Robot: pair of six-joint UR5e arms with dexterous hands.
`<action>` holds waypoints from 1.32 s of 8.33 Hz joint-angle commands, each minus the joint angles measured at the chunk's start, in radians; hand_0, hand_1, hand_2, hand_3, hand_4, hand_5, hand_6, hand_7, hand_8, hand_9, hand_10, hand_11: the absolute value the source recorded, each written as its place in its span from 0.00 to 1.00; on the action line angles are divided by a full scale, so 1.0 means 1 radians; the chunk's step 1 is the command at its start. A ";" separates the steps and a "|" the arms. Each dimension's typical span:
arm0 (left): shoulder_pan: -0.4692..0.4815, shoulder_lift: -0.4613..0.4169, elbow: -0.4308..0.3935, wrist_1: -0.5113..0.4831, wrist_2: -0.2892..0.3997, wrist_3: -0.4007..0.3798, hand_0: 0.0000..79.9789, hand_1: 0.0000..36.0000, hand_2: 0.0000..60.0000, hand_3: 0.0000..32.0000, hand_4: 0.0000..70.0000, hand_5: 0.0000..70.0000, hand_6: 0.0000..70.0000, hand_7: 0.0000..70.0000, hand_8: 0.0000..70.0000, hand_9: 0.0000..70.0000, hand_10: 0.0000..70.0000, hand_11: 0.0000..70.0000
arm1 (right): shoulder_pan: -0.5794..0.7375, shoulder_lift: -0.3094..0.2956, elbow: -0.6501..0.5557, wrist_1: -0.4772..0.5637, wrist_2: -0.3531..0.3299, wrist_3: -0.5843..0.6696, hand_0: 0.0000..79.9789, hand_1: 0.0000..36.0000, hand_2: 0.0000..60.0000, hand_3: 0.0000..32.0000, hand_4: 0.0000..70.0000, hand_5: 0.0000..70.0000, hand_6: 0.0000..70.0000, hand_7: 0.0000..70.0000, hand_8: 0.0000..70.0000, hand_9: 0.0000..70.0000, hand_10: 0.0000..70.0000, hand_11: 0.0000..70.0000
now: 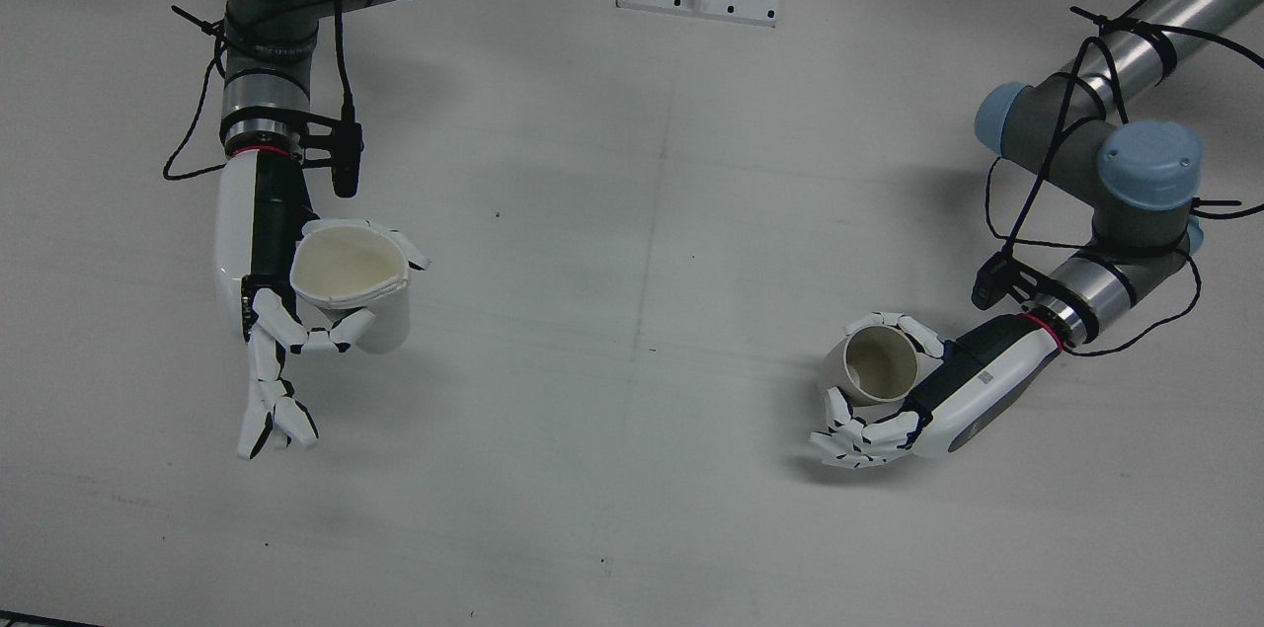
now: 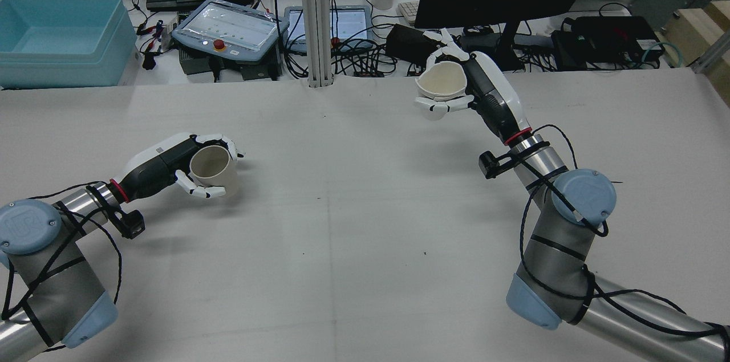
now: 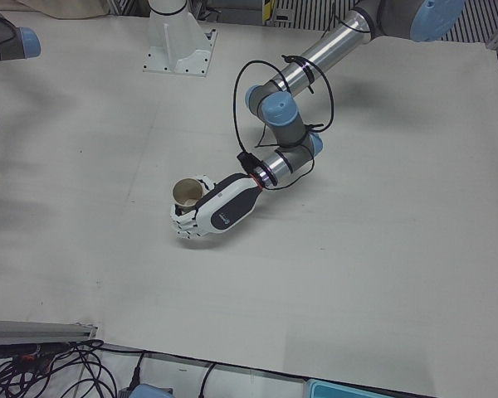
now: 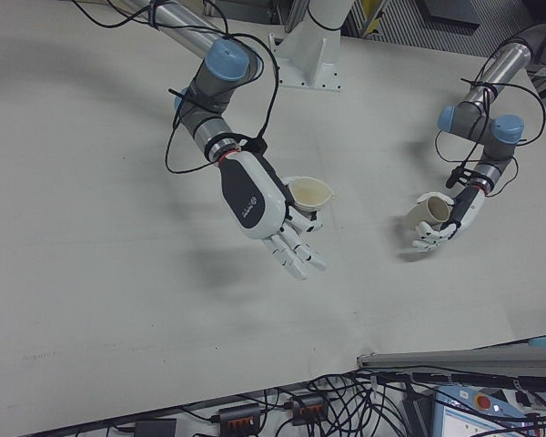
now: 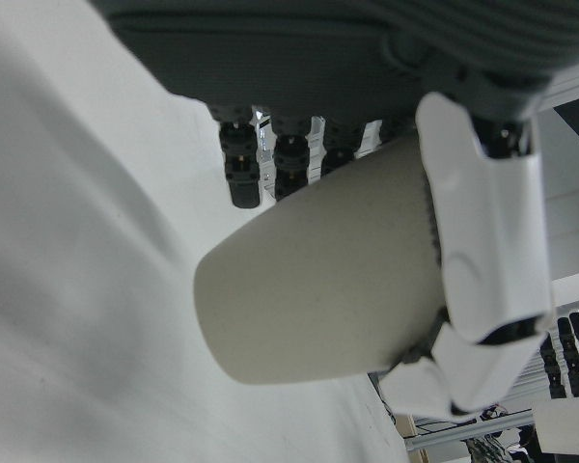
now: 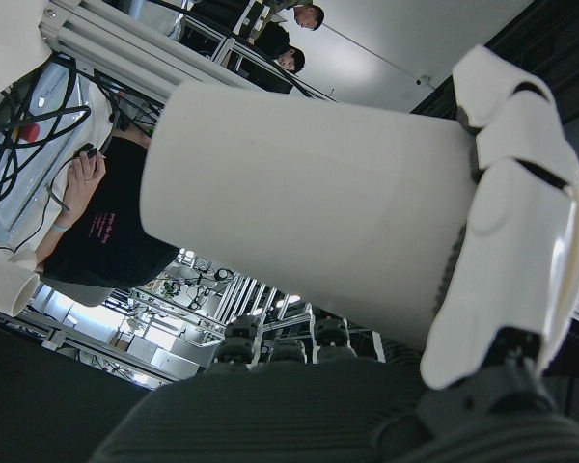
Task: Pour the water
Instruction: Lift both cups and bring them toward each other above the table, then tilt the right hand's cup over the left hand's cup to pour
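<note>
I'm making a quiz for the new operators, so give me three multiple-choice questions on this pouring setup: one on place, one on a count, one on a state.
1. Where is the white paper cup with the squashed rim?
A. In the right hand
B. Standing on the table
C. In the blue bin

2. How many cups do the robot's hands hold in all?
A. One
B. Two
C. Three

3. How is the beige paper cup in the left hand oriented?
A. Upside down
B. Lying flat on the table
C. Roughly upright, mouth up

Answers: 1 A, the right hand wraps it, raised above the table. 2 B, each hand grips one cup. 3 C, the front view looks down into its open mouth.
</note>
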 commanded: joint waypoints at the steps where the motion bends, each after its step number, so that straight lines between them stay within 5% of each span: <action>1: 0.014 -0.055 0.000 0.043 0.041 0.014 0.74 1.00 1.00 0.00 0.90 1.00 0.47 0.69 0.28 0.41 0.18 0.30 | -0.015 0.046 0.072 -0.052 0.001 -0.177 0.68 0.62 0.40 0.00 0.53 1.00 0.15 0.26 0.02 0.03 0.08 0.13; 4: 0.017 -0.086 -0.017 0.051 0.050 0.012 0.76 1.00 1.00 0.00 0.88 1.00 0.47 0.68 0.27 0.41 0.18 0.30 | -0.159 0.115 0.182 -0.077 0.127 -0.589 0.73 0.71 0.41 0.00 0.58 1.00 0.17 0.30 0.02 0.04 0.07 0.14; 6: 0.012 -0.085 -0.047 0.054 0.082 0.014 0.75 1.00 1.00 0.00 0.86 1.00 0.46 0.66 0.27 0.40 0.18 0.29 | -0.174 0.157 0.195 -0.074 0.136 -0.846 0.75 0.75 0.39 0.00 0.52 1.00 0.17 0.30 0.02 0.04 0.09 0.16; 11: 0.087 -0.107 -0.089 0.060 0.119 0.035 0.76 1.00 1.00 0.00 0.82 1.00 0.45 0.65 0.26 0.39 0.18 0.29 | -0.164 0.158 0.227 -0.155 0.138 -0.887 0.77 0.77 0.46 0.00 0.69 0.99 0.18 0.28 0.02 0.03 0.10 0.17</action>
